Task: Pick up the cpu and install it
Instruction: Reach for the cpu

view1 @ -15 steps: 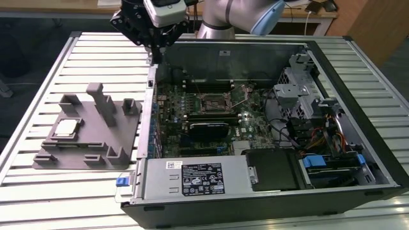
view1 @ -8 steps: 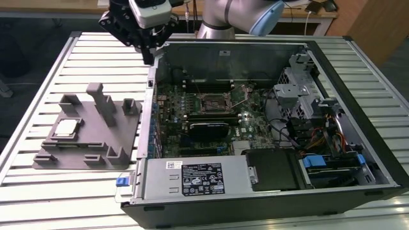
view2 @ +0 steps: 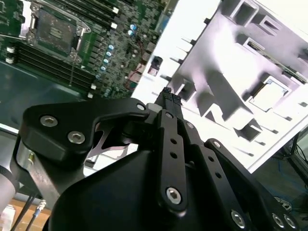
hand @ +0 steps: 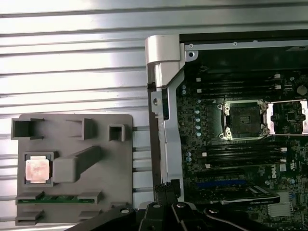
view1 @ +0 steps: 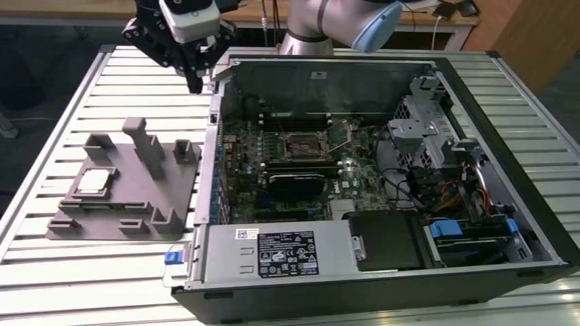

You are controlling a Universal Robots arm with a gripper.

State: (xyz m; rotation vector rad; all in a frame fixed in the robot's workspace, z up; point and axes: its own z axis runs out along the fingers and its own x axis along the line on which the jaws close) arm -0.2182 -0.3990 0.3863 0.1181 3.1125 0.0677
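Gripper (view1: pixel 195 85) clenched on nothing, poised above the bench (view1: pixel 54 272) beside the open computer case (view1: pixel 381 292). The cpu (view1: pixel 94 180) lies flat in a recess of the grey fixture (view1: pixel 86 227), well apart from the gripper and outside the case.

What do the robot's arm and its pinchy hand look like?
The arm is a shiny silver-grey tube with a light blue cap on its joint. The gripper is black, built from flat bars joined by round silver screws, narrowing to ribbed ends. A pale grey box sits above it.
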